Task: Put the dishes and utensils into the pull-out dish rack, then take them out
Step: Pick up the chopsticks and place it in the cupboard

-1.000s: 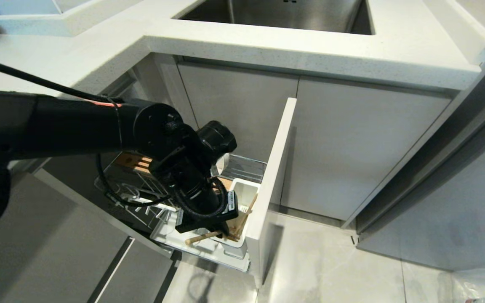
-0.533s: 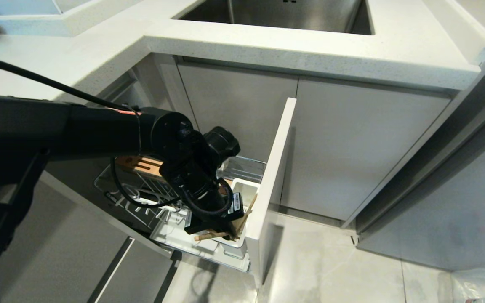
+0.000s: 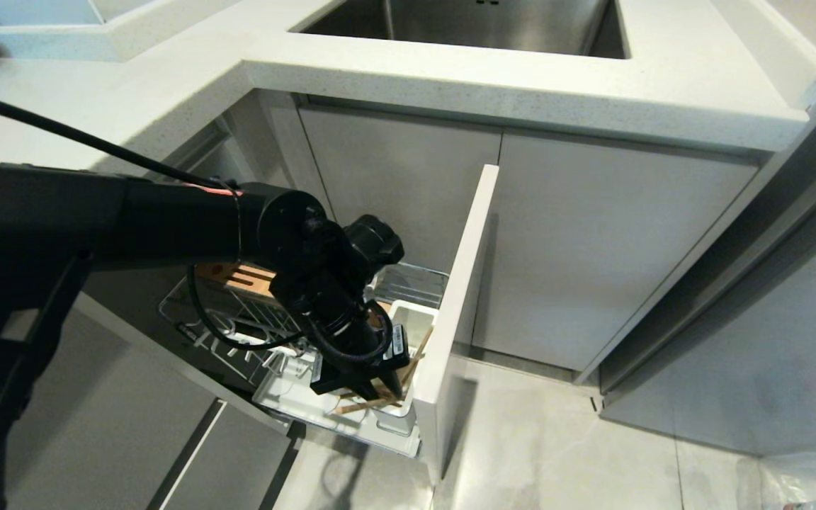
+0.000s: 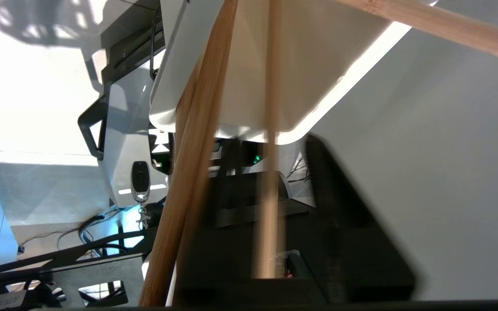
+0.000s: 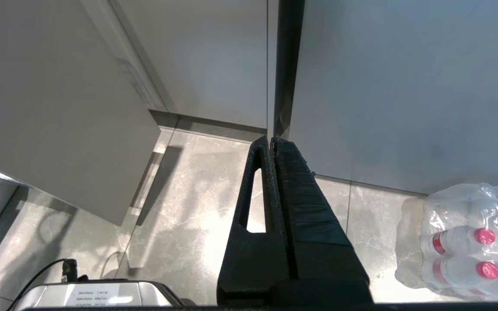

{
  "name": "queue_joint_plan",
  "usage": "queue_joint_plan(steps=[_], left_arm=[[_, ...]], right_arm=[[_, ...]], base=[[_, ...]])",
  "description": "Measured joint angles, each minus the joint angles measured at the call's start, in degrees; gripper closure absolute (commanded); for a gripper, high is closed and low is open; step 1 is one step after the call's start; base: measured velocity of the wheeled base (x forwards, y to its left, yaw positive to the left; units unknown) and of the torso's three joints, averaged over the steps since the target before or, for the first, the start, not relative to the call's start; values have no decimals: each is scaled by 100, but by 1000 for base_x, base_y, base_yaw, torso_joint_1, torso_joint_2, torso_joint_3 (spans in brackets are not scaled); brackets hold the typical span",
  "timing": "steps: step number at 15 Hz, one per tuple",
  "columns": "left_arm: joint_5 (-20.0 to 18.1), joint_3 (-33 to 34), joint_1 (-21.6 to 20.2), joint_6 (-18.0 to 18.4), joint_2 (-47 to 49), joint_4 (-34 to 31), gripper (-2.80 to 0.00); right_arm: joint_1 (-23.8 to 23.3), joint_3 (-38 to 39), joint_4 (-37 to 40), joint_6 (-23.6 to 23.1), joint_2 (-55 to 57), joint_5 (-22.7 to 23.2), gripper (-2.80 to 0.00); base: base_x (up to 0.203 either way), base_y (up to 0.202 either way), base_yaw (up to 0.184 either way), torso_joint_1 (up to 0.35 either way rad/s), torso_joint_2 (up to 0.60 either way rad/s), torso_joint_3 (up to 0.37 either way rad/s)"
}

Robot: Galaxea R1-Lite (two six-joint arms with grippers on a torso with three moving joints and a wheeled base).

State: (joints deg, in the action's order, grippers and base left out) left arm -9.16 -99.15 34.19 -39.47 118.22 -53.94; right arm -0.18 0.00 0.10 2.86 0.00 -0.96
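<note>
Fingers of the left gripper [image 3: 380, 391] point down at the white utensil cup [image 3: 408, 322] at the front corner of the pull-out dish rack [image 3: 238, 333], and they stand a little apart. Fingers [image 5: 275, 185] of the right gripper [image 5: 273, 140] are pressed together on nothing, hanging parked above the floor tiles beside a plastic-wrapped pack of bottles [image 5: 465, 237].

Compared with a second ago, the left arm [image 3: 132, 219] has reached further over the rack and the gripper sits lower. The chopstick that stuck out sideways from the gripper then now lies lower and flatter, just under the gripper by the cup's rim.

The grey cabinet front [image 3: 461, 312] stands pulled out under the white tabletop [image 3: 521, 85] and its steel sink [image 3: 465, 25]. Much of the wire basket, and any bowl in it, is hidden behind the arm; only part of the orange-wood strip [image 3: 234, 276] shows. No spoon can be made out.

Only the left wrist view shows the chopsticks [image 4: 197, 142] close up: two lie together against the cup's wall, another is blurred beside them, and one more crosses the corner. The head view shows good lengths of them, one sticking out sideways past the cup's rim.
</note>
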Motion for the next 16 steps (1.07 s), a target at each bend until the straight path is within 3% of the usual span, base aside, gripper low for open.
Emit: queue_joint_plan(steps=[7, 16], left_arm=[[68, -9, -2, -71, -159, -7, -280], [312, 2, 56, -132, -1262, -57, -280]], right_arm=[[0, 0, 0, 0, 0, 0, 0], [0, 0, 0, 0, 0, 0, 0]], base=[[0, 0, 0, 0, 0, 0], [0, 0, 0, 0, 0, 0]])
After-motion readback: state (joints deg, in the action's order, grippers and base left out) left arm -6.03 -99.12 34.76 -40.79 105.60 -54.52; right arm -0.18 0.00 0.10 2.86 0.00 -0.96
